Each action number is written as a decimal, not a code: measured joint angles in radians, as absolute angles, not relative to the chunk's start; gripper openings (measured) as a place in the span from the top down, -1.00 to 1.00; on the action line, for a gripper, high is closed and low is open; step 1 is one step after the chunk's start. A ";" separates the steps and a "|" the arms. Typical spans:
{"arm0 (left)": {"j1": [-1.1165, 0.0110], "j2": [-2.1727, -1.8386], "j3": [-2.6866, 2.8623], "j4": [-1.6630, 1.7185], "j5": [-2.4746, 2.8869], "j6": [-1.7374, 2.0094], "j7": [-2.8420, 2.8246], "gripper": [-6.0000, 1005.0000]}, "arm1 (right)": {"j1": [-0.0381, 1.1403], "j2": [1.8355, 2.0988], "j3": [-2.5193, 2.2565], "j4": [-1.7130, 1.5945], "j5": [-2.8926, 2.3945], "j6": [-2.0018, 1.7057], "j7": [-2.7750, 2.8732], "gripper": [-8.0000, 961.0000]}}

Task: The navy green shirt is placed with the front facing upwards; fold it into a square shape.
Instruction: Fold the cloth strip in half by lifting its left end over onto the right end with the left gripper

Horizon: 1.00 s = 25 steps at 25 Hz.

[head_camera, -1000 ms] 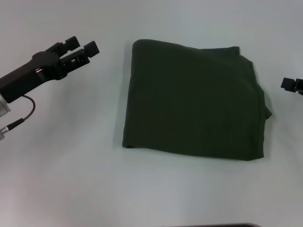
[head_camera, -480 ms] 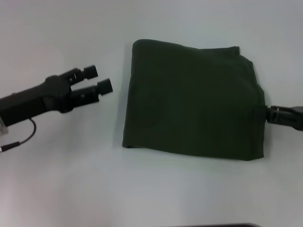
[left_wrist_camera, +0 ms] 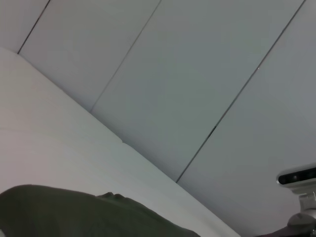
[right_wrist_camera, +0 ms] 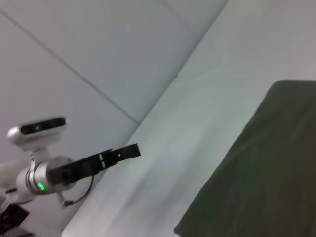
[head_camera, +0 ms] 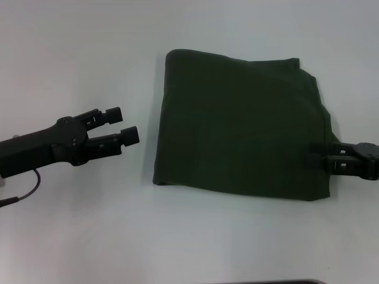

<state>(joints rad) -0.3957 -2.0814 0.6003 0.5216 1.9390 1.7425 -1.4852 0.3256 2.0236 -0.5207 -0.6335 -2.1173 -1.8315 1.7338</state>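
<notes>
On the plain white table we've got the navy green shirt already folded roughly square, left gripper open just beside it, right gripper hovering above its edge (can't tell its jaws), so probably final tidying next.

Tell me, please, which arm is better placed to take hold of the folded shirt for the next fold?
Probably the right. The right gripper already hovers above the right edge of the navy green shirt, low on that side. The left gripper is open and stands apart from the shirt's left edge, over the bare table.
</notes>
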 joint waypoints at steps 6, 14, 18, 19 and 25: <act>-0.392 -2.078 0.601 0.518 1.943 1.750 -1.490 -0.88 | 0.331 2.025 -0.544 -0.633 -2.119 -1.828 1.728 -0.89; -0.388 -2.077 0.601 0.522 1.949 1.759 -1.509 -0.88 | 0.333 2.025 -0.545 -0.633 -2.119 -1.826 1.727 -0.90; -0.387 -2.077 0.600 0.522 1.953 1.759 -1.512 -0.88 | 0.334 2.025 -0.545 -0.633 -2.119 -1.826 1.727 -0.90; -0.387 -2.077 0.600 0.522 1.953 1.759 -1.512 -0.88 | 0.335 2.025 -0.545 -0.633 -2.119 -1.826 1.727 -0.90; -0.386 -2.076 0.599 0.522 1.953 1.759 -1.512 -0.87 | 0.340 2.025 -0.543 -0.633 -2.118 -1.826 1.730 -0.90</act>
<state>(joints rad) -0.3856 -2.0762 0.5993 0.5215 1.9527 1.7594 -1.5124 0.3397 2.0248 -0.5430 -0.6335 -2.1184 -1.8259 1.7300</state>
